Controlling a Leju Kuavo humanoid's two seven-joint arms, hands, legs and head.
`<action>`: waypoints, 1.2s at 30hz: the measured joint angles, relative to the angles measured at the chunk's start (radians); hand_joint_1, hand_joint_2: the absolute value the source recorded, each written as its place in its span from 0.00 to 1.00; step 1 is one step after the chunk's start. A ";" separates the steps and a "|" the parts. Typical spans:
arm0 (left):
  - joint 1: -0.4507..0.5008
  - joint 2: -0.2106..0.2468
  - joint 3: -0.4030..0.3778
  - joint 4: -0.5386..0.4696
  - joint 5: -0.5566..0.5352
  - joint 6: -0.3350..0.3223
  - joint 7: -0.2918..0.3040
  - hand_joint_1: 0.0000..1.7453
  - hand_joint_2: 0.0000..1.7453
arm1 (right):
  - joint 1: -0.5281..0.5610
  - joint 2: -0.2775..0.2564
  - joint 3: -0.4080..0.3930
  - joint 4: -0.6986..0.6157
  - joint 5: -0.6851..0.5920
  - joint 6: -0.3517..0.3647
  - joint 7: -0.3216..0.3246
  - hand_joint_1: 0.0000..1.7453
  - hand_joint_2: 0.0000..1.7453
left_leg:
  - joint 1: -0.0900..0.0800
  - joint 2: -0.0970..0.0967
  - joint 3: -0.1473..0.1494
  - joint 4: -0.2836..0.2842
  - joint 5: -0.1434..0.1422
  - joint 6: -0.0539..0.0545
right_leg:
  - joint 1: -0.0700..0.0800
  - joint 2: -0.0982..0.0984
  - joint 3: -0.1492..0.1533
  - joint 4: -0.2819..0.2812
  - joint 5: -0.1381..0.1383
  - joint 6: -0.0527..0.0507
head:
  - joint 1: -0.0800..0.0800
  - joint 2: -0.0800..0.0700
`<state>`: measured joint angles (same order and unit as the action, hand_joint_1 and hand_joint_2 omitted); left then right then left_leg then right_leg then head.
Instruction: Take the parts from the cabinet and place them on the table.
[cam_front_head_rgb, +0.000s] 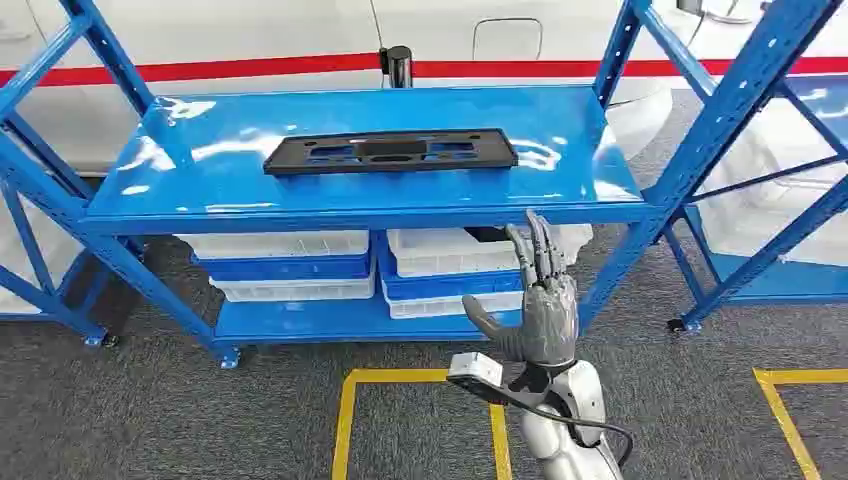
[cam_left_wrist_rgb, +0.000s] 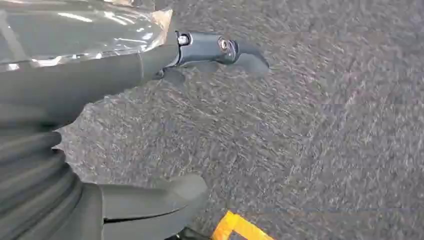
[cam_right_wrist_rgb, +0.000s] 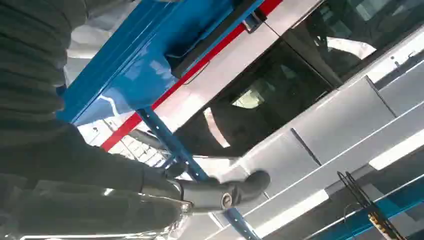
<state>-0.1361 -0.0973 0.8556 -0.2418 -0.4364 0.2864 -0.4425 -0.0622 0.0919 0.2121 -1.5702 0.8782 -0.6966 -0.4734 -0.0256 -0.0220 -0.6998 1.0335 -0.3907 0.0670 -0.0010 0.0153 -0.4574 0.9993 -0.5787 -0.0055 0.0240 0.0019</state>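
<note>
Right hand: silver-grey, darker fingers, empty and spread. Just beyond the fingertips, glossy blue rack. On its top shelf, well above the hand, matte black flat part. Directly behind the hand: white translucent bins with blue trays between them, more of the same to its left. Far behind: white vehicle body behind a red barrier belt. Under the hand: speckled dark grey carpet, yellow floor tape. Left hand: dark grey, ribbed cover, over the same carpet.
</note>
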 joint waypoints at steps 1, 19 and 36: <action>-0.001 0.001 0.000 0.000 0.001 0.000 0.000 0.00 1.00 | 0.000 0.000 0.001 0.002 -0.002 0.000 -0.002 0.00 1.00 | -0.002 0.002 0.013 -0.006 0.011 0.003 | 0.001 0.001 0.006 -0.016 -0.001 0.004 | -0.003 0.000; -0.004 -0.005 0.001 0.003 -0.001 -0.011 -0.007 0.00 1.00 | -0.038 -0.010 0.002 0.052 -0.025 -0.001 -0.036 0.00 1.00 | 0.039 0.006 0.162 -0.021 -0.111 -0.065 | -0.029 -0.017 -0.141 0.022 0.132 0.030 | -0.004 0.000; -0.007 0.002 0.001 0.003 -0.003 -0.002 -0.010 0.00 1.00 | -0.068 0.000 0.002 0.077 -0.036 -0.001 -0.050 0.00 1.00 | 0.017 0.026 0.125 -0.075 -0.017 -0.004 | 0.000 -0.016 -0.111 0.067 0.054 0.014 | -0.005 0.000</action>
<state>-0.1427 -0.0958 0.8564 -0.2388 -0.4395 0.2842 -0.4521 -0.1303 0.0923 0.2140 -1.4927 0.8427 -0.6977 -0.5238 -0.0090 0.0042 -0.5752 0.9584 -0.4076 0.0631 -0.0008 -0.0003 -0.5685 1.0664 -0.5243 0.0082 0.0187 0.0019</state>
